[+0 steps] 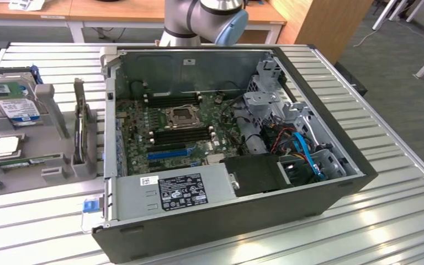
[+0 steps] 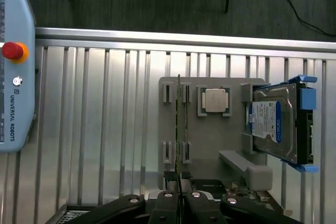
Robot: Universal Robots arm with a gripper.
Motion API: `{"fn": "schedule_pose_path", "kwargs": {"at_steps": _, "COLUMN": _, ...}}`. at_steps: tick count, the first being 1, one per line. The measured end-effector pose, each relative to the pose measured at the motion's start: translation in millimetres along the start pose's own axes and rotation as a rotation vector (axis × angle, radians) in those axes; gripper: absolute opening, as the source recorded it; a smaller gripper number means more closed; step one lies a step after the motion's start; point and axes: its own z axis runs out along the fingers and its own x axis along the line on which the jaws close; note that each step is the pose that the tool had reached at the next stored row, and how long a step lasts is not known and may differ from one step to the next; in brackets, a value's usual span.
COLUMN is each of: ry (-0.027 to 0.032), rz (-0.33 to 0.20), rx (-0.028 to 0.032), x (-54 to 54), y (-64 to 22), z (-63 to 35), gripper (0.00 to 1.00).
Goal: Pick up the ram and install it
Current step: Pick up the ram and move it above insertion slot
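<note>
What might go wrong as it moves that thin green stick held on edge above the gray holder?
The tool is shut on the ram, raised above the holder. The ram is held on edge, so an off-centre grip may tip it. The processor chip lies in the holder below and might get bumped.

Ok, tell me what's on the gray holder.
The gray holder carries a ram stick on edge, a silver processor lying flat beside it, and a blue-labelled hard drive propped in its slot. The holder's floor beneath the drive is covered.
</note>
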Motion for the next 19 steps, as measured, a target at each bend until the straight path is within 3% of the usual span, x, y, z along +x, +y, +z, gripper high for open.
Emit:
{"fn": "schedule_pose_path", "kwargs": {"at_steps": 12, "ry": -0.0071, "rz": 0.0, "rx": 0.0002, "x": 0.3, "y": -24.9, "z": -2.2, "gripper": 0.12}}
{"fn": "schedule_pose_path", "kwargs": {"at_steps": 19, "ry": -0.0084, "rz": 0.0, "rx": 0.0001, "x": 0.6, "y": -38.8, "z": -3.2, "gripper": 0.12}}
